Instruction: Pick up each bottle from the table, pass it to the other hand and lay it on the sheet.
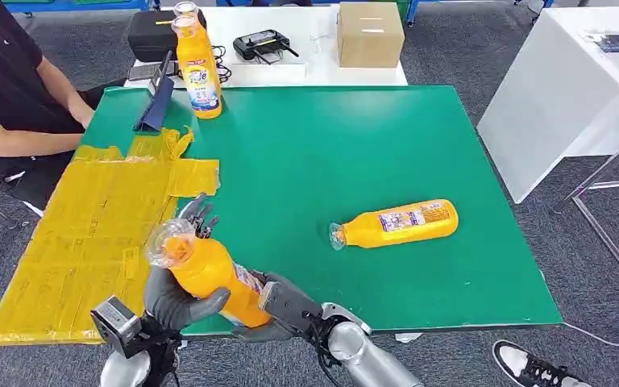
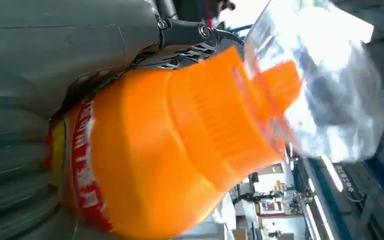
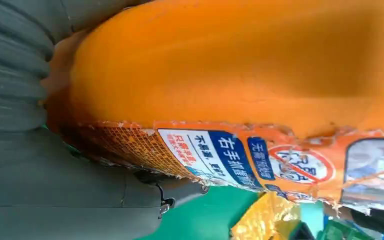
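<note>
green matting covers the table (image 1: 387, 161) under both arms, and the transfer is taking place over its near edge.

the left hand (image 1: 179, 297) has its grey thumb and fingers wrapped round the upper shoulder of the orange plastic bottle with the clear cap (image 1: 205, 272), holding it tilted, cap up and away from the robot. just beside those fingers, lower on the body, the right hand (image 1: 286, 305) presses against the labelled end; both wrist views show ribbed grey covers tight against orange plastic, so both hands seem to hold it, though how far the right fingers close i cannot tell.

this looks like the hand-over itself. done well, one hand should be firm before the other lets go; the bottle is smooth and rounded, so a grip near the middle will keep it from swinging. the torn label under the right hand may slip.

just beyond the left fingers lies the yellow crinkled sheet patched from taped pieces (image 1: 89, 234), the place to lay the bottle down flat, long side along it so it does not roll.

well to the right of the hands a second orange bottle lying on its side (image 1: 395, 224) waits on the green. farther off, past the sheet, a third orange bottle standing upright (image 1: 198, 68) sits near a blue object.

a person in a black top (image 1: 8, 89) sits beside the sheet. behind the matting a white table (image 1: 306, 72) carries a cardboard box (image 1: 371, 34) and a black case (image 1: 151, 34); grey carpet surrounds.
</note>
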